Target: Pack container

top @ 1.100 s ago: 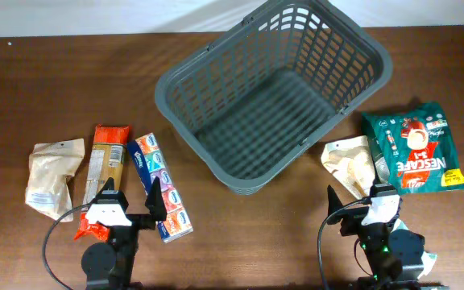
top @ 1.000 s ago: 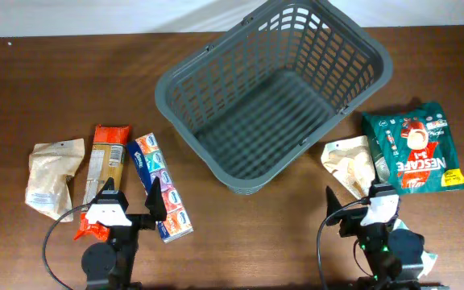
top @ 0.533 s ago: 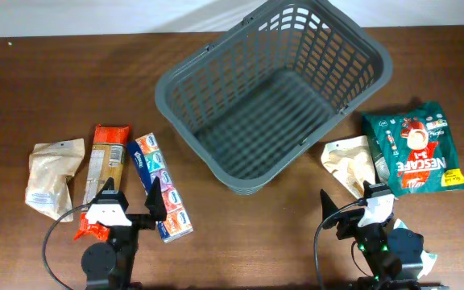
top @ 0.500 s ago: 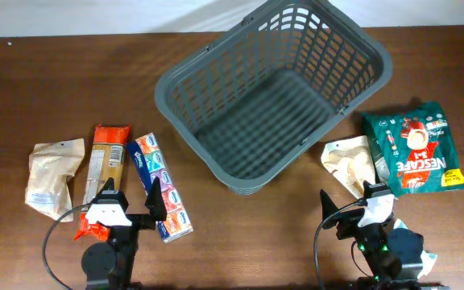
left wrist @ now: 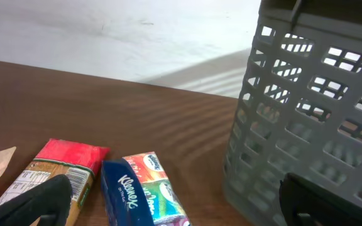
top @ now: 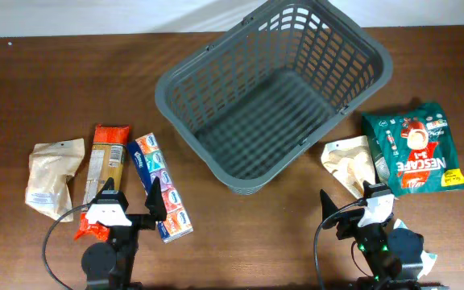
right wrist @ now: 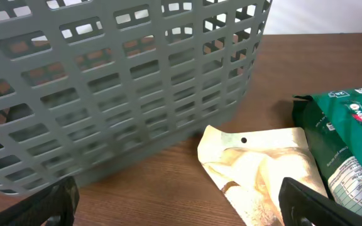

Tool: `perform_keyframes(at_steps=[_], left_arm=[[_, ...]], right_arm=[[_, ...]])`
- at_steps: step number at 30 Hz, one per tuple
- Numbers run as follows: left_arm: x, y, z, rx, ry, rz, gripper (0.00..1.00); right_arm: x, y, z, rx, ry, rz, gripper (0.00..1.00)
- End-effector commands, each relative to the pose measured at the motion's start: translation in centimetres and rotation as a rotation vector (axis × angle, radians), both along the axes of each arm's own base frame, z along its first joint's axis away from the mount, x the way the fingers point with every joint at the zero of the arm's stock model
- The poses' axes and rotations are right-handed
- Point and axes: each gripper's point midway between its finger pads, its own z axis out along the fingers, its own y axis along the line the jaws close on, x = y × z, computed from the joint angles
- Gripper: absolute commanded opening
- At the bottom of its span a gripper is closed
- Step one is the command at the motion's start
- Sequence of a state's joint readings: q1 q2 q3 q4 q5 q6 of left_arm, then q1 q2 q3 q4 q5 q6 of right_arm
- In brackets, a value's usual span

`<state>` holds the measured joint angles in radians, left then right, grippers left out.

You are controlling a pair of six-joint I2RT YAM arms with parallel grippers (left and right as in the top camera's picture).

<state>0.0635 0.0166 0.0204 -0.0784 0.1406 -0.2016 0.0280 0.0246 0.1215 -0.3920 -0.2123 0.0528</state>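
Container (top: 200, 89) sits mid-desk toward 12 o'clock, empty, far rim close to back edge of desk (top: 55, 80).

At 8 o'clock: tissue pack (top: 159, 188), pasta packet (top: 107, 165), beige pouch (top: 53, 177).
At 4 o'clock: second pouch (top: 349, 165), touching green coffee bag (top: 413, 149).

Left gripper (left wrist: 175, 207) spread wide, holding nothing. Right gripper (right wrist: 178, 204) likewise.

Risks, as I judge them:
- low carry clips tall lattice wall, shoves light container
- lifting second pouch drags coffee bag along
- finger catches pasta packet beside tissue pack

Open room: bare desk at 6 o'clock between arms, and at 10 o'clock.

Left tool (left wrist: 175, 204), right tool (right wrist: 178, 202): fingers apart
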Motion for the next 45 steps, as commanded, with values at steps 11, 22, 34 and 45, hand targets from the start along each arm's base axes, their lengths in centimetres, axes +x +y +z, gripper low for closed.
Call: perform_keyframes(at_steps=[11, 22, 34, 45], left_arm=[[0.0, 0.1, -0.1, 0.021, -0.005, 0.005, 0.99], [0.0, 0.1, -0.1, 0.021, -0.005, 0.005, 0.99], [-0.3, -1.9, 0.8, 0.011, -0.028, -0.11, 0.99], [-3.3, -1.9, 15.4, 0.114, -0.147, -0.1, 0.99]], right_arm=[[-0.2, 0.4, -0.5, 0.013, 0.023, 0.021, 0.99], [-0.2, 0.4, -0.5, 0.013, 0.023, 0.021, 0.99], [-0.3, 0.8, 0.5, 0.112, 0.025, 0.017, 0.99], [-3.6, 1.1, 15.3, 0.072, -0.177, 0.059, 0.99]])
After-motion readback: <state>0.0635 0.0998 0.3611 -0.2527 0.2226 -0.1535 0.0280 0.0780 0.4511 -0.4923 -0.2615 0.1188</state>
